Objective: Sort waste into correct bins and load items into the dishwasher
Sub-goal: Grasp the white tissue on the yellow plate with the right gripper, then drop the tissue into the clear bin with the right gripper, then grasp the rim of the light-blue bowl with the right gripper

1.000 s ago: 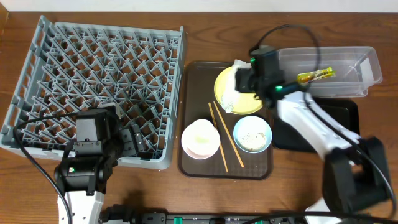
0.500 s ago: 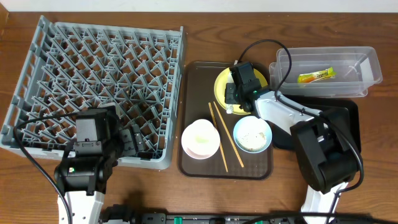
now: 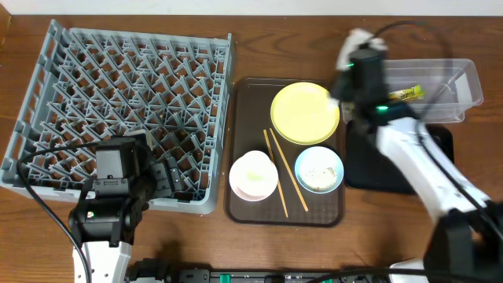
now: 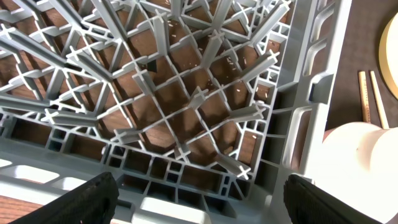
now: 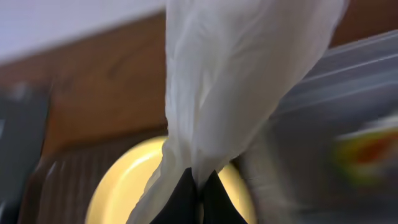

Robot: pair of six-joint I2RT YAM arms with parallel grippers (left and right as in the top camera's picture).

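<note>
Napkin (image 5: 236,81) hangs pinched near clear tub's (image 3: 470,93) rim.

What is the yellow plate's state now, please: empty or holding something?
Empty: the yellow plate is bare; the right gripper holds the napkin.

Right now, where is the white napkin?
The napkin is pinched in the right claw, between the yellow plate and the clear tub, upper right in the overhead view.

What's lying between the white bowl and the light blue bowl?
A pair of wooden chopsticks lies between the white bowl and light blue bowl, seen in the overhead view.
</note>
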